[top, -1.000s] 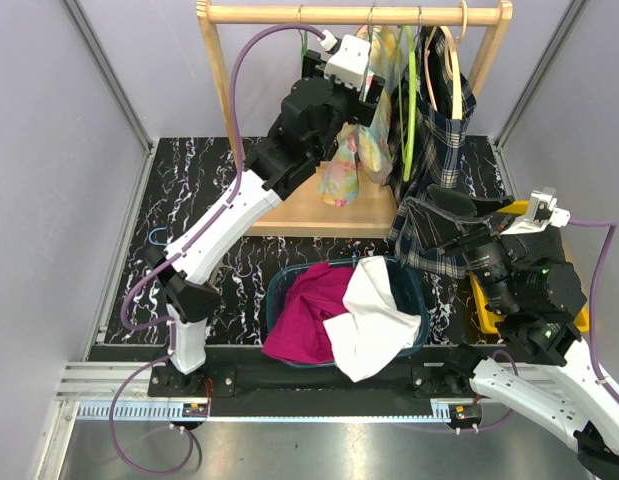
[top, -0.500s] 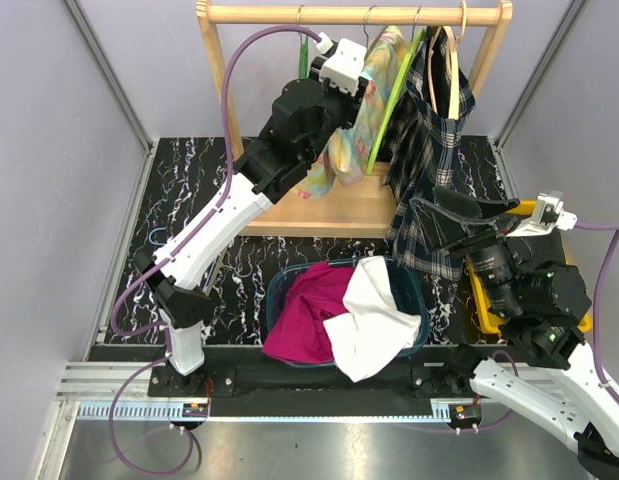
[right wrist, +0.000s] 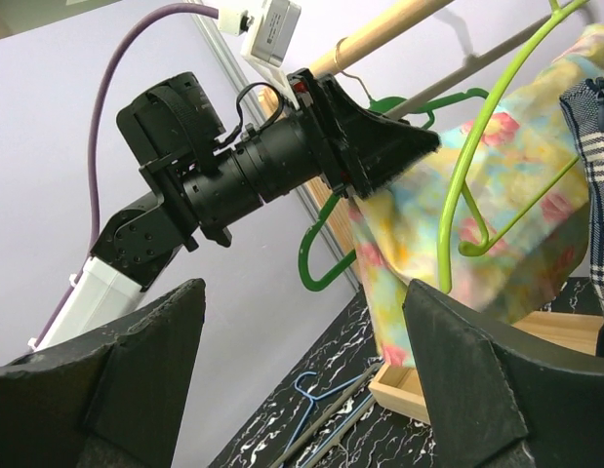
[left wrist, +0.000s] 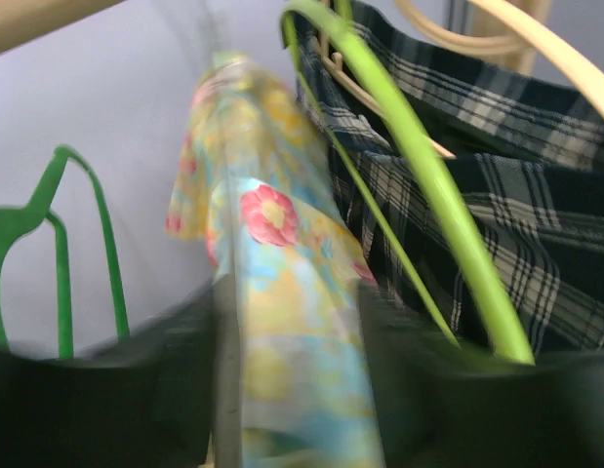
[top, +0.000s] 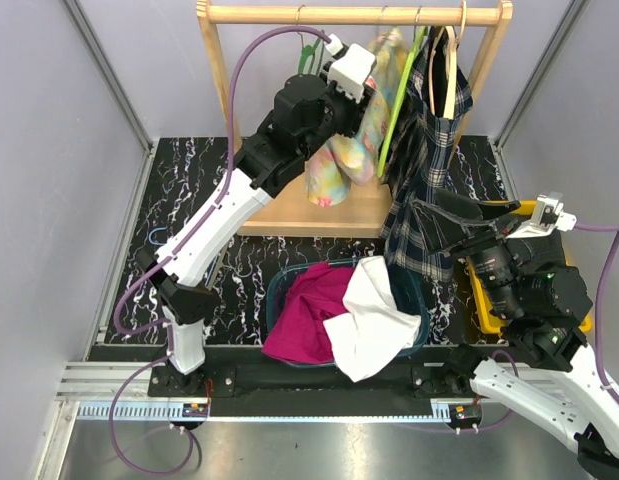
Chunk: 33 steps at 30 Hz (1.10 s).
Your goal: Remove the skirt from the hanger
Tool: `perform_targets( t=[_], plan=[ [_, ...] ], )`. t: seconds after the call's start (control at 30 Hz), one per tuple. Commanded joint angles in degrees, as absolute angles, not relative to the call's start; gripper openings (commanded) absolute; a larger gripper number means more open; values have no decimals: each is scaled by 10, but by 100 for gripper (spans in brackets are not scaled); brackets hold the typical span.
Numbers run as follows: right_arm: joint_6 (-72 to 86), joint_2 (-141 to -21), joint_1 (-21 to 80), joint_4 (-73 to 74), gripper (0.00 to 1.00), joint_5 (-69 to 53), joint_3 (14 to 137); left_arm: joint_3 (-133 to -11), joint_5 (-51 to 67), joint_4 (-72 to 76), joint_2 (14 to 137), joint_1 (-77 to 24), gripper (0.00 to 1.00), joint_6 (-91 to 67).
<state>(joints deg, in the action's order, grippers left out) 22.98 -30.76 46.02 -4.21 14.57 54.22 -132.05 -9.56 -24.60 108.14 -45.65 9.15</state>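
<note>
The floral skirt hangs from a hanger left of the lime-green one on the wooden rack rail. My left gripper is high at the rack, closing on the skirt's upper fabric. In the left wrist view the skirt runs between my left gripper's dark fingers, with the lime hanger to the right. My right gripper is open and empty, at the right, facing the rack. Its view shows the skirt, the lime hanger and the open right gripper.
A dark plaid garment hangs on a wooden hanger right of the skirt. An empty dark green hanger hangs to the left. A teal basket holds magenta and white clothes. A blue hanger lies on the marbled floor.
My left gripper has begun to close on the skirt's upper fabric. The skirt's lower part has swung left and the lime hanger has tilted. The right arm has barely moved.
</note>
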Motion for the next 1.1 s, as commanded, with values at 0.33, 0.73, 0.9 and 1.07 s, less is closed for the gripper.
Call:
perform_targets(
  t=[0.33,0.73,0.9,1.07],
  plan=[
    [236,-310,461,-37,89,158,557,-1374,-88,-211,1087,-446,0,106],
    [251,-304,461,-28,89,156,543,-1425,-185,-74,1062,-455,0,156],
    [263,-301,461,-27,89,154,540,-1348,-181,-94,985,-457,0,138],
    [268,-302,461,-25,89,156,534,-1257,-175,-97,915,-455,0,155]
  ],
)
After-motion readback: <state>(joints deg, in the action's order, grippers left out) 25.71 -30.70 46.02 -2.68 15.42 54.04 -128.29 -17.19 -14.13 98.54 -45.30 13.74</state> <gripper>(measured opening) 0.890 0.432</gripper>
